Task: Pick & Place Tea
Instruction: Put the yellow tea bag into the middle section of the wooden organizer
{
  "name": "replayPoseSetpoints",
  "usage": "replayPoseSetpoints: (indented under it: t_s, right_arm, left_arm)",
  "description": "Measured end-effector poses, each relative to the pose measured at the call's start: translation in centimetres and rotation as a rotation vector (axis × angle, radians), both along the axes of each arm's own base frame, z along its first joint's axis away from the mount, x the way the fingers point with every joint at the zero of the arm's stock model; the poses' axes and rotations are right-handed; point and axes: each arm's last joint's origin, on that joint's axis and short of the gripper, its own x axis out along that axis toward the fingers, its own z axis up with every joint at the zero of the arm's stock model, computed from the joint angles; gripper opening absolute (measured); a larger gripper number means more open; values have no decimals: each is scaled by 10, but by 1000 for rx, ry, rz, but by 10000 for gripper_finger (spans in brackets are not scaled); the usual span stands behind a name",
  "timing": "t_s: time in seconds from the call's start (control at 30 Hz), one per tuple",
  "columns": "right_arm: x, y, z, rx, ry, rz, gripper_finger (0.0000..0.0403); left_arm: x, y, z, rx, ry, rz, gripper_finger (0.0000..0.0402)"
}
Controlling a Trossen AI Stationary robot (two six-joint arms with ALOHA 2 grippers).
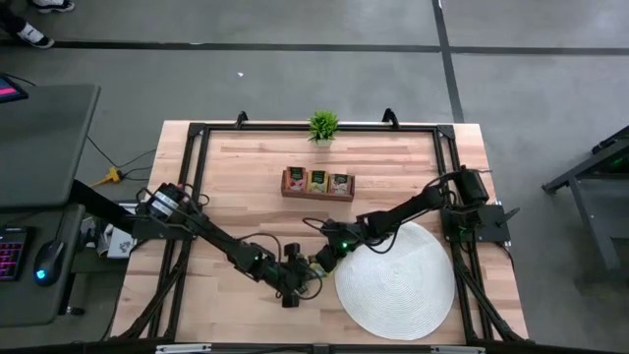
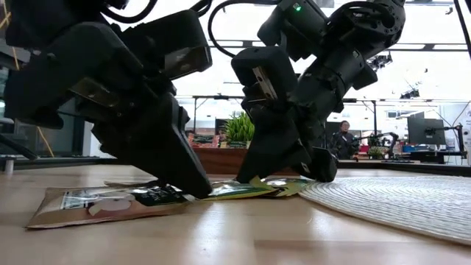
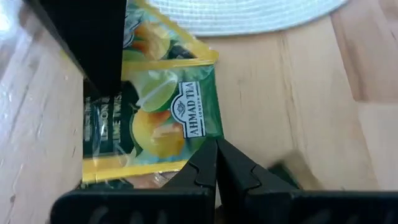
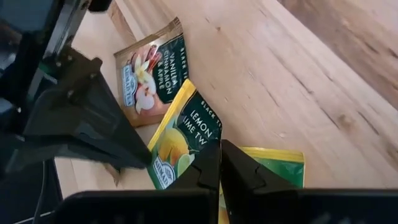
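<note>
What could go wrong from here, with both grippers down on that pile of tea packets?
1. The packets overlap: the lemon-lime packet lies over the green one, so the shut right gripper may lift two or none.
2. The left gripper, shut, presses on the same pile; a lift could tear or drag a packet.
3. The grippers sit very close together and may collide. The pink packet could get shoved aside.

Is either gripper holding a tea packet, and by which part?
Right gripper is shut on the yellow-green lemon lime packet at its edge; left gripper presses it, holding nothing.
</note>
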Motion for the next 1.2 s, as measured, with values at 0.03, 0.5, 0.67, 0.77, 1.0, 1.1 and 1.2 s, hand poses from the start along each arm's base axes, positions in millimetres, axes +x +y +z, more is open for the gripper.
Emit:
replayPoseSetpoints:
  t_s: [0.03,0.5,0.67,0.77,1.0,1.1,1.2]
  right_arm:
    - [0,0,0,2,-1,2,1]
    - [2,0,4,-14,-44,1,0]
    - [2,-2,21,-47,-101,-14,0]
    - [1,-6,35,-76,-143,-17,0]
    - [-9,-20,79,-227,-255,-30,0]
    - [-17,-29,97,-325,-278,-37,0]
    - [-26,-38,114,-437,-292,-38,0]
  left_arm:
    - [-1,0,3,-4,3,-14,1]
    - [-28,31,93,119,-69,-15,1]
    - [-50,44,103,225,33,29,1]
    - [-60,51,105,256,75,74,1]
    - [-84,64,80,190,69,141,1]
    - [-96,70,71,119,13,178,1]
    - [-110,78,62,61,-48,197,1]
